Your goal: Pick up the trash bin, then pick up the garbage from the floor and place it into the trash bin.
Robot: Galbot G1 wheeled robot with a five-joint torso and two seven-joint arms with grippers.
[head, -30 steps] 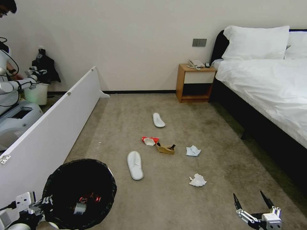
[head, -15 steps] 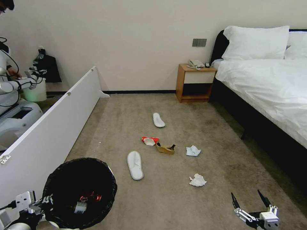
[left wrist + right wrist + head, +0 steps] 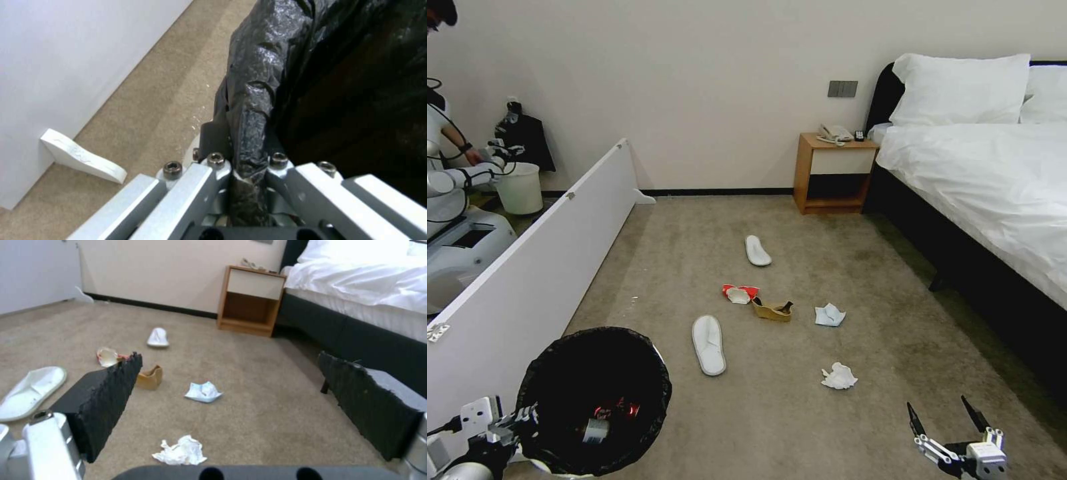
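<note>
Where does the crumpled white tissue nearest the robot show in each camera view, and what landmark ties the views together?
Head view: the crumpled white tissue lies on the carpet, ahead of the open right gripper.
Right wrist view: it lies between the spread fingers, near the picture's lower edge.
Left wrist view: not in it; the left gripper is clamped on the trash bin.
Shared landmark: the wooden nightstand.

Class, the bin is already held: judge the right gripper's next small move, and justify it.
Probably lower the open right gripper forward onto the crumpled tissue, the litter nearest it. The left gripper clamps the trash bin rim, so the bin is ready.
</note>
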